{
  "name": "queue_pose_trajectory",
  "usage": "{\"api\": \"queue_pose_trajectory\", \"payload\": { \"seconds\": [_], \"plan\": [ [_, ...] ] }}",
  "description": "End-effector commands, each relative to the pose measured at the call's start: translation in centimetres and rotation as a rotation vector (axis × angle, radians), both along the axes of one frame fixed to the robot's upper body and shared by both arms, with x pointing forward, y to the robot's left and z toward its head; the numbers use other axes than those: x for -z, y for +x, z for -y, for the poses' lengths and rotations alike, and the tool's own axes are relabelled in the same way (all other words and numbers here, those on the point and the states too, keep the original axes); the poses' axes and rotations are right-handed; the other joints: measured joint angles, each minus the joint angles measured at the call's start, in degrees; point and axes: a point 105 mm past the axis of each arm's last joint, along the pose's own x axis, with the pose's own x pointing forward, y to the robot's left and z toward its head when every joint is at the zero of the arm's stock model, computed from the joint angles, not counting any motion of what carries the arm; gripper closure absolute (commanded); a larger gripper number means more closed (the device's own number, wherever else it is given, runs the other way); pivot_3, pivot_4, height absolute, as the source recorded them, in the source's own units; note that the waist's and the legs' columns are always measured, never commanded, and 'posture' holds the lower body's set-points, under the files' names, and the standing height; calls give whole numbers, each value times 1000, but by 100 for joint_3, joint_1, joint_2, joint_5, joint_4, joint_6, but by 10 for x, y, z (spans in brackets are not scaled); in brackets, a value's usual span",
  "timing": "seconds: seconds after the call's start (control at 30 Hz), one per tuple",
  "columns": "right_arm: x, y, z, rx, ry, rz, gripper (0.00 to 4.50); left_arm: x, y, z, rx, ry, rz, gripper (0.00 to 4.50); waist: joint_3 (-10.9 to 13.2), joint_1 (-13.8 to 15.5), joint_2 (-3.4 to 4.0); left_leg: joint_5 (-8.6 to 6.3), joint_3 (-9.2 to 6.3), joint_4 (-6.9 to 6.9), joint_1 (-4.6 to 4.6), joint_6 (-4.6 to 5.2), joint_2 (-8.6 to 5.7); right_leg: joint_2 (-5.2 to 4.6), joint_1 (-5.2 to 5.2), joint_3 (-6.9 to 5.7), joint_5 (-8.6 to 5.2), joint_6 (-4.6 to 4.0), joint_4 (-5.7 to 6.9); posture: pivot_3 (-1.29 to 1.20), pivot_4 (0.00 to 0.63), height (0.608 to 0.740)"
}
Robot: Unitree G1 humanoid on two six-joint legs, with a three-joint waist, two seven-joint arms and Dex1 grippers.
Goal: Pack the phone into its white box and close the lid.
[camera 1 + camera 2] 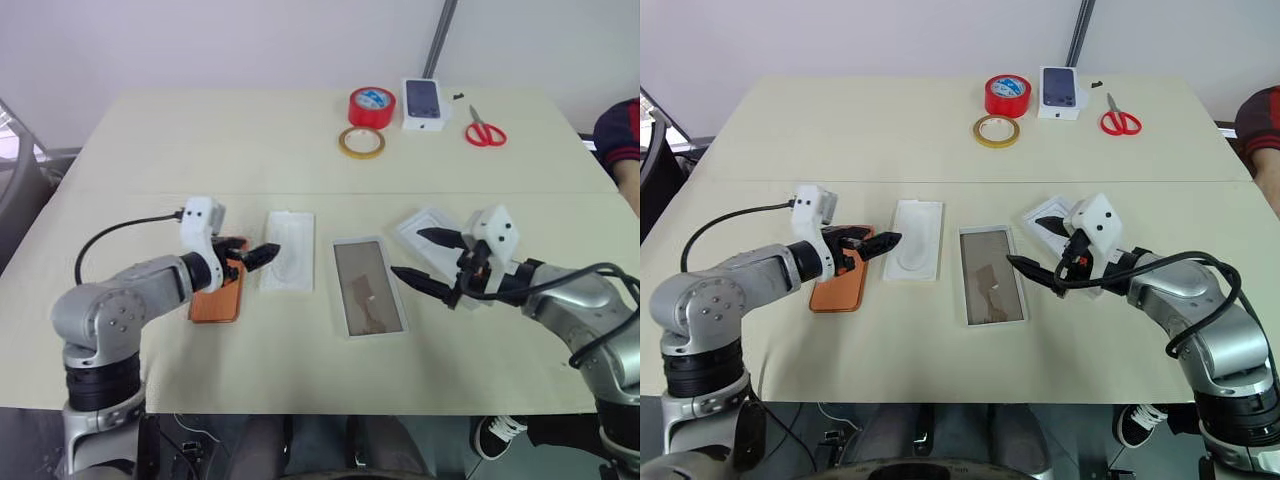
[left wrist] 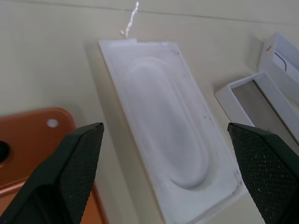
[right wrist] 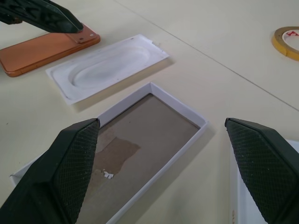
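The orange phone [image 1: 216, 297] lies flat on the table at the left, its lens corner showing in the left wrist view [image 2: 32, 140]. My left gripper [image 1: 258, 254] hovers open over the phone's right edge, its tips pointing at the white recessed tray [image 1: 288, 250]. The white box [image 1: 368, 287] lies open in the middle, its brownish floor [image 3: 140, 135] bare. My right gripper [image 1: 422, 260] stands open just right of the box, holding nothing. Behind it lies the lid [image 1: 422, 222], partly hidden by the fingers.
At the far edge are a red tape roll [image 1: 372, 106], a tan tape ring [image 1: 361, 142], a smaller white box picturing a dark phone [image 1: 425, 104] and red scissors [image 1: 485, 131]. A person's sleeve [image 1: 620, 135] shows at the right edge.
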Motion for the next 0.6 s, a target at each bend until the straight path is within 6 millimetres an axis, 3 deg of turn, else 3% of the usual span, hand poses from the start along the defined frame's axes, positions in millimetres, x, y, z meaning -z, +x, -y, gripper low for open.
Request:
{"api": "queue_pose_trajectory", "payload": {
  "seconds": [0.03,0.37,0.43,0.5,0.6],
  "plan": [
    [-15,-4,1,-6,-4,64,17,0,5,2,-23,-4,-27,35,0,1,0,0,0,1,0,0,0,0,0,0,0,0,0,0,150,740],
    [-6,-19,-12,-77,-67,25,17,16,18,31,-17,-80,-123,35,0,17,-1,1,-1,15,-3,-1,-1,0,4,0,0,1,1,0,150,740],
    [-1,-27,-20,-126,-99,4,0,18,21,31,-40,-95,-138,540,0,11,0,1,-3,15,-3,-1,-1,2,4,0,0,1,1,0,150,740],
    [9,-39,-29,-205,-164,-27,0,21,24,29,-61,-95,-148,1325,0,17,0,2,-3,14,-3,-3,-1,2,4,0,0,1,1,0,150,740],
    [22,-51,-30,-281,-273,-62,0,22,26,28,-75,-94,-152,2883,-1,30,-3,2,-4,17,-3,-3,-3,0,7,-1,-1,2,0,0,150,740]
  ]
}}
